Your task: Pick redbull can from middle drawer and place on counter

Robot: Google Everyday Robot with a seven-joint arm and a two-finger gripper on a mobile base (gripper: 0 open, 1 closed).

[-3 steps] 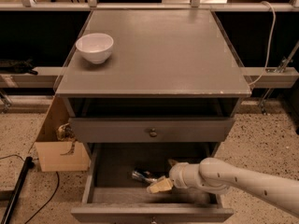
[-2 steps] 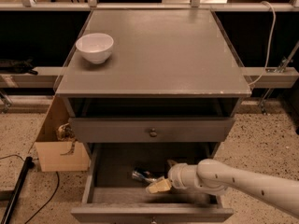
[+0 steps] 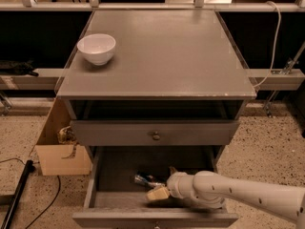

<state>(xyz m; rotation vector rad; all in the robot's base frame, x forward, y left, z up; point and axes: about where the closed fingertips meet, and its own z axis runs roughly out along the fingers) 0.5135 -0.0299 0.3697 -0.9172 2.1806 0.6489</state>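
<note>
Down in the open middle drawer [image 3: 90,191], the gripper [image 3: 159,191] sits almost where it was a second ago, a touch lower and further left. It is just beside the redbull can [image 3: 147,179], which lies on its side mid-floor, unmoved. The gripper is wide open. Grey drawer floor shows left of the can. A shut upper drawer front [image 3: 155,132] overhangs the back. On the counter [image 3: 167,56], a white bowl [image 3: 96,48] stands near the left edge, the grey top spreading wide to its right.
</note>
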